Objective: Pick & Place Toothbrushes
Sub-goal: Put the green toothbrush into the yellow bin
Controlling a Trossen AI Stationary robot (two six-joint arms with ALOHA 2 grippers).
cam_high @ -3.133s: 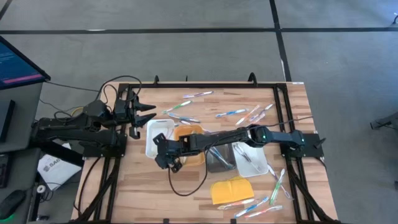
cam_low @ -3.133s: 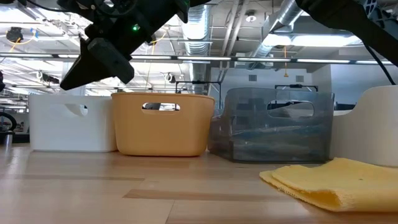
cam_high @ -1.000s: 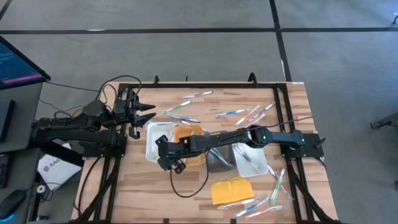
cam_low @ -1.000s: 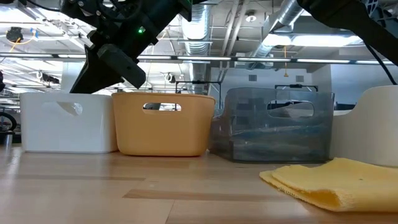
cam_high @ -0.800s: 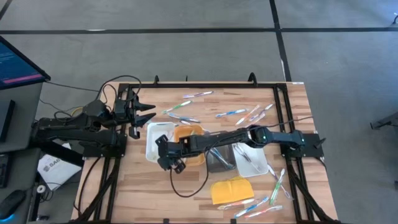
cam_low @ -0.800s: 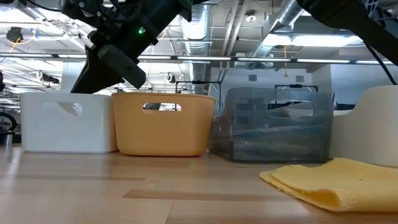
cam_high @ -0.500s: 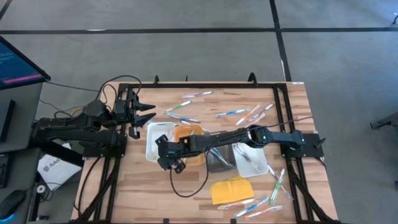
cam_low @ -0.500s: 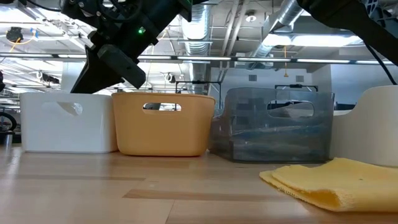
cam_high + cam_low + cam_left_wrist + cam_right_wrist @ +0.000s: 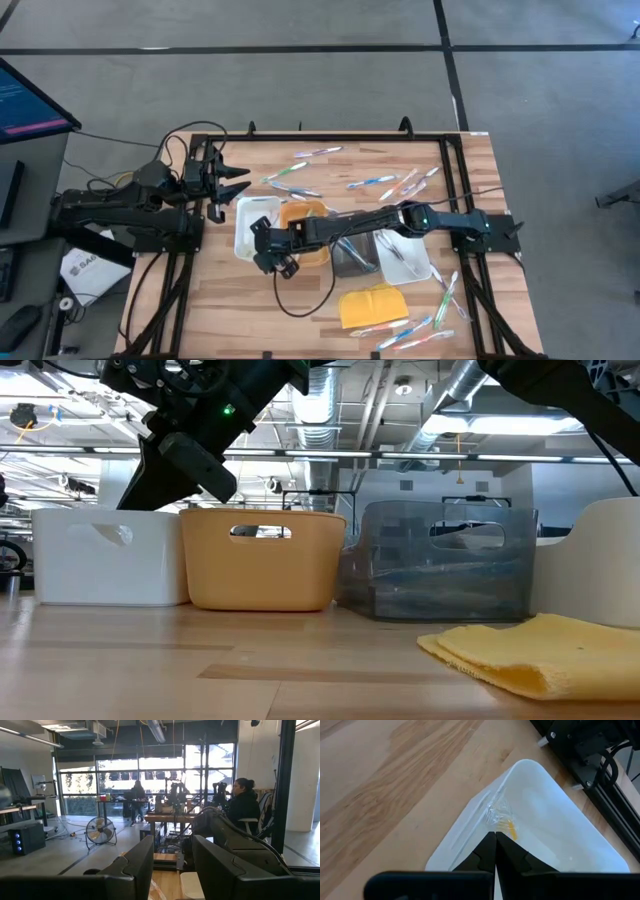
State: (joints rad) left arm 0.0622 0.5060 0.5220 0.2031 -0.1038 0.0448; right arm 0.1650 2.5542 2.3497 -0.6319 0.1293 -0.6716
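— Over the left-hand rectangular white plastic tray point(image 9: 545, 820), what do you hold?
— My right gripper point(image 9: 495, 840), fingers pressed together, holds nothing; a clear-wrapped orange toothbrush point(image 9: 504, 820) already lies inside. My left gripper point(image 9: 232, 180) waits, part-open, far left.
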